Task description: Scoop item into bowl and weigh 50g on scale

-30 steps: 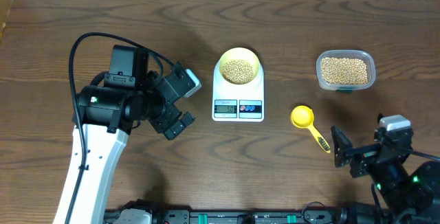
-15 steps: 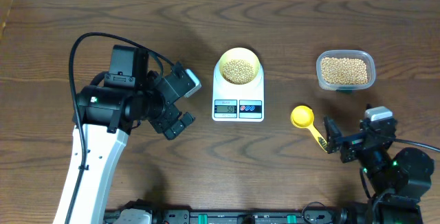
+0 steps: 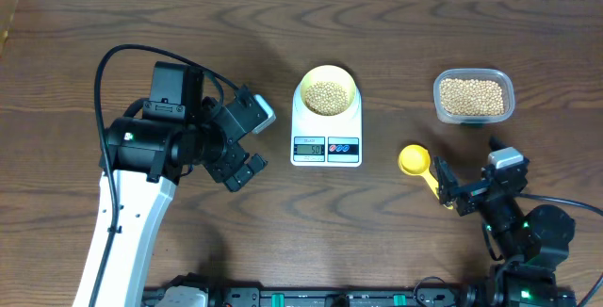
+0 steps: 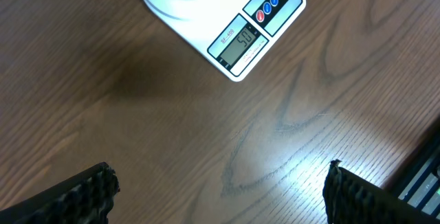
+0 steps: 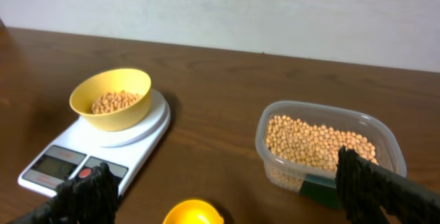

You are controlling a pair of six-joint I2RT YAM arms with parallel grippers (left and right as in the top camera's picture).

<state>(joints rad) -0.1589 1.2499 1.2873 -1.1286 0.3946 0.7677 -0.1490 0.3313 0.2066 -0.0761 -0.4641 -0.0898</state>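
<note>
The white scale stands mid-table with the pale yellow bowl on its platform. Tan beans lie in the bowl. In the left wrist view the scale has a lit display that looks like 50. My left gripper hovers open to the left of the scale, with only bare wood between its fingers. My right gripper is open low at the right, just beside the yellow scoop. From the right wrist I see the bowl, the scale and the scoop's cup.
A clear plastic tub full of beans stands at the back right, also seen in the right wrist view as the tub. The scoop's handle runs toward the right gripper's left finger. A pale wall rises behind the table's far edge.
My right arm has moved down and to the left, closer to the scoop, its jaws still wide. The left arm, scale, bowl and tub have not moved.
</note>
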